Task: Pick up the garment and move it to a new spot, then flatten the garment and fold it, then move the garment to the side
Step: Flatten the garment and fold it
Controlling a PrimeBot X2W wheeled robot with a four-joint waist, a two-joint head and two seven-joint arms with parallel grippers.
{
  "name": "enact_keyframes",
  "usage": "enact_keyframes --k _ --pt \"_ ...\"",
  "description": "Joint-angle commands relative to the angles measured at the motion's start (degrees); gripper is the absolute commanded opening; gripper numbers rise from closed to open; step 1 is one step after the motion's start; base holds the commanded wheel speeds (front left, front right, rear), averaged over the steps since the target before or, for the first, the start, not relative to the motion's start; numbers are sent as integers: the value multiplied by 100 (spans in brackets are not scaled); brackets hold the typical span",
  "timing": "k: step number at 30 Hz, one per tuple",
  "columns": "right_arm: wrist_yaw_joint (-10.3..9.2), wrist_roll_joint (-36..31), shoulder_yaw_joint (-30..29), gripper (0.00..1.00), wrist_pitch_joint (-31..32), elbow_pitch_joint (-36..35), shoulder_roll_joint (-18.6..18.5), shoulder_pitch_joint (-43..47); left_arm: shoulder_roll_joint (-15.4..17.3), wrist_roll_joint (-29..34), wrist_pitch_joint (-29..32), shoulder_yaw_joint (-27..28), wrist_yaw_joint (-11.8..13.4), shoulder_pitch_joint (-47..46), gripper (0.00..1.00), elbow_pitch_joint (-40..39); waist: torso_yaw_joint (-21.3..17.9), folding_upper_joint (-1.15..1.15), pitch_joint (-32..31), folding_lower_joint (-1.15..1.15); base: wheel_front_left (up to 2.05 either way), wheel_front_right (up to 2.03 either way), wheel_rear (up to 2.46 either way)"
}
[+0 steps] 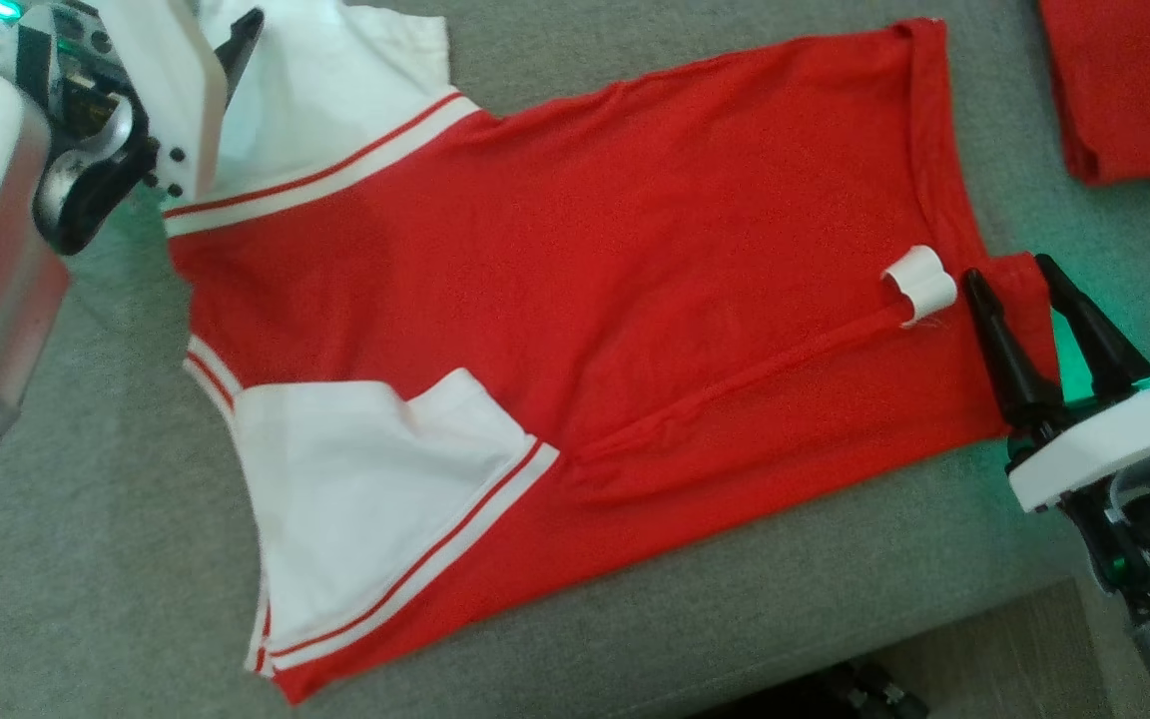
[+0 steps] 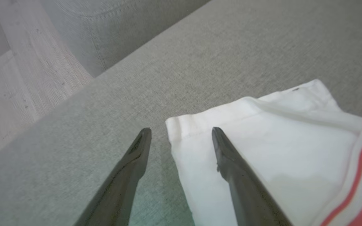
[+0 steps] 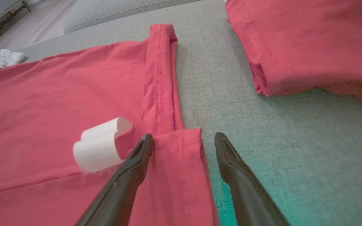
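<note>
At the left, the left gripper (image 2: 181, 130) is held over the white sleeve (image 2: 262, 141), fingers spread wide and empty. The red garment (image 1: 585, 270) is laid flat across the grey cushion (image 1: 96, 499) (a white label (image 1: 922, 280) curls near its hem). At the right, the right gripper (image 3: 183, 135) is poised astride the hem corner, fingers wide apart, nothing gripped. A folded red cloth (image 1: 1134, 80) is seen beyond.

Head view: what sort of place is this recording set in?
Probably a living room or mock-up: the red-and-white garment lies on a grey upholstered cushion, sofa-like, with pale wood-plank floor beside it and a folded red garment nearby.
</note>
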Motion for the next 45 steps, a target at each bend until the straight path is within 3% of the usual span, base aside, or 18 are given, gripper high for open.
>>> enact_keyframes --k 1,9,11,12,14,16,17,24,29,36,45 --pt "37 -43 48 100 -9 -145 -123 39 272 -37 46 176 11 -320 100 -114 -92 0 86 -1 0 0 0" --pt "37 -30 79 100 -19 -117 -111 26 464 -192 89 -112 10 -478 100 229 -216 0 125 -1 0 0 0" --pt "37 -32 73 100 -17 -108 -120 38 466 -244 77 -141 10 -485 72 285 -218 0 116 -1 0 0 0" --pt "37 -34 65 100 -17 -105 -124 43 462 -280 79 -151 10 -485 47 313 -215 0 108 -1 0 0 0" --pt "37 -43 46 100 -10 -101 -133 54 438 -391 114 -164 9 -476 31 348 -201 0 92 -1 0 0 0" --pt "37 -57 42 100 4 -109 -141 58 405 -538 96 -168 9 -468 4 319 -186 0 77 -1 0 0 0" --pt "37 -61 45 100 14 -117 -145 55 399 -587 62 -176 9 -471 0 301 -176 0 71 -1 0 0 0" --pt "37 -21 76 100 158 -258 -242 -156 345 -743 -426 -388 9 -488 0 153 -12 0 -75 -1 0 0 0" --pt "37 24 302 100 699 -177 -396 -783 328 -836 -737 -677 9 -453 0 -22 183 0 -268 -1 0 0 0" --pt "37 -386 660 100 1582 1118 -218 -2282 331 -951 -1015 -1133 9 -533 0 -369 495 0 -434 -1 0 0 0" --pt "37 -879 989 100 1770 2542 166 -3305 314 -1111 -1149 -1496 9 -715 0 -624 694 0 -410 -1 0 0 0"
